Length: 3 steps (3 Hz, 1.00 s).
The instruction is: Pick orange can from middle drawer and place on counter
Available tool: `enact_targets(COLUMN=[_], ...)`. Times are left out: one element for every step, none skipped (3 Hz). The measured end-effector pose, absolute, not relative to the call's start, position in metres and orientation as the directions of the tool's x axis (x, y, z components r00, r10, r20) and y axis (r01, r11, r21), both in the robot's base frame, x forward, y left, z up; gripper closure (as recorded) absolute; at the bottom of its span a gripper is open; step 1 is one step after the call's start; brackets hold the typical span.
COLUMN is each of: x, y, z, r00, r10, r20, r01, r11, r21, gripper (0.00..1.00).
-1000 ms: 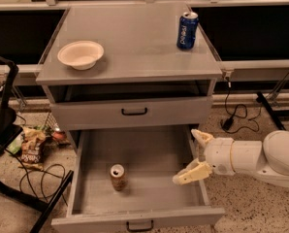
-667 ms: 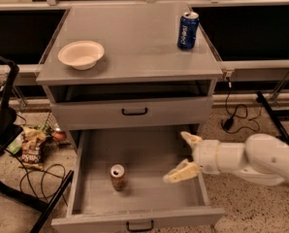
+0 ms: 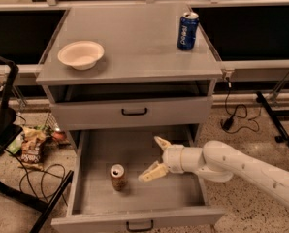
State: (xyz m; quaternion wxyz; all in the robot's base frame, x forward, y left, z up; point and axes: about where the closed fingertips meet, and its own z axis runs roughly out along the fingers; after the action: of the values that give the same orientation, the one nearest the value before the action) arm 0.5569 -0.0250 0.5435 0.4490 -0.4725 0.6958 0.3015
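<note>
Near orange can [image 3: 118,177], gripper [image 3: 148,158] (fingers [image 3: 152,172] apart)

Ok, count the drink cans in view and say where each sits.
2. The orange can stands upright in the open middle drawer, left of the open hand reaching into it. The blue Pepsi can stands on the counter, back right. The shut upper drawer could hide more.

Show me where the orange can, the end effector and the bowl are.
orange can [image 3: 118,178]: camera view, middle of its side.
end effector [image 3: 149,159]: camera view, midway between its open fingertips, over the drawer [image 3: 130,147], right of the orange can.
bowl [image 3: 81,55]: camera view, its bare inside.
</note>
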Motion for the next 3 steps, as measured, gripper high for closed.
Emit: enact_targets(x=[0.566,0.563,0.554], y=[0.021,0.061,0.096], z=[0.505,0.48,0.457], r00=[-0.098,-0.051,-0.026], r10=[-0.391,-0.395,-0.396], r20=[-0.915,-0.917,-0.918], r01=[-0.945,-0.958,-0.974], r11=[0.325,0.278,0.217], r21=[-0.038,-0.067,-0.066], gripper=[0.0,0.0,0.0])
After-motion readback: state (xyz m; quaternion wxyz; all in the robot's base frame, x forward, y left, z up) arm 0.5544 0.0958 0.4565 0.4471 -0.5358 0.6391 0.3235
